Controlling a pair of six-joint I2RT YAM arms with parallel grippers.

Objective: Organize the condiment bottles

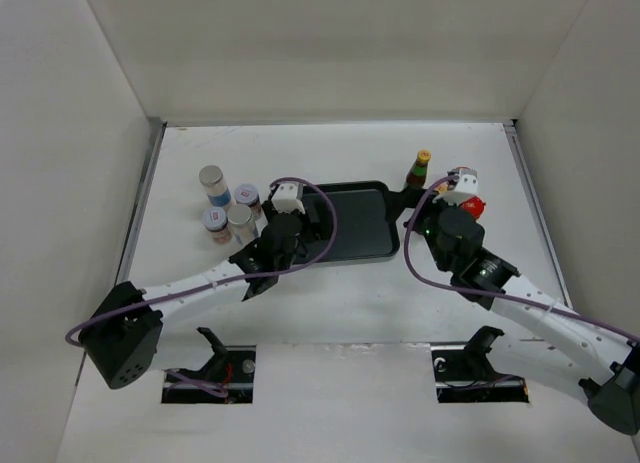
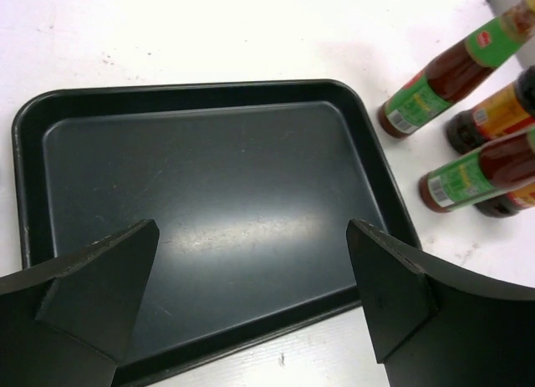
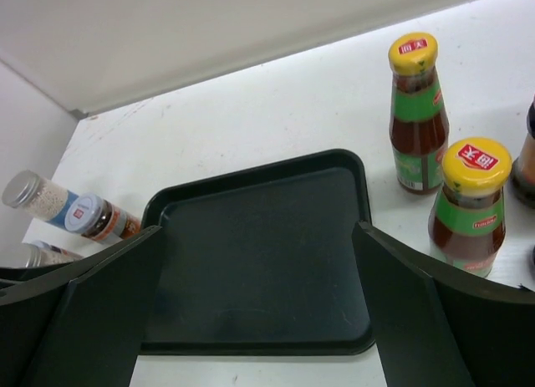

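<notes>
White tabletop (image 1: 350, 298) boxed in by pale walls, with a flat black tray (image 1: 365, 218) near the middle. From above: four silver-lidded jars (image 1: 211, 180) huddled close together just left of the tray, all outside it. Slim bottles (image 1: 421, 169) at the tray's far right corner, only one in plain sight, upright with a yellow cap. Red-lidded jar (image 1: 474, 208) just beside the right arm (image 1: 530, 303), its neighbours hidden by the wrist. Left arm (image 1: 200, 281) stretched to the tray's left end, right arm to its right end. From the left wrist: left pincer (image 2: 252, 228) spread wide above the tray's near rim, nothing between the fingers, bare tray floor below. Past the tray's right end, off it on the tabletop, both slim bottles (image 2: 435, 82) with green labels and dark red sauce. Packed close among them, two squat jars (image 2: 493, 115) with orange labels, tops cut off by the frame. From the right wrist: right pincer (image 3: 259, 230) likewise wide open and holding nothing, poised over the tray. Right of the tray, the slim bottles (image 3: 416, 111) upright on the tabletop, one just behind the other, green necks under yellow caps. A dark container clipped by the right edge, too little shown to name. Left of the tray, the silver-lidded jars (image 3: 38, 195) in a cluster, partly masked by a finger.
</notes>
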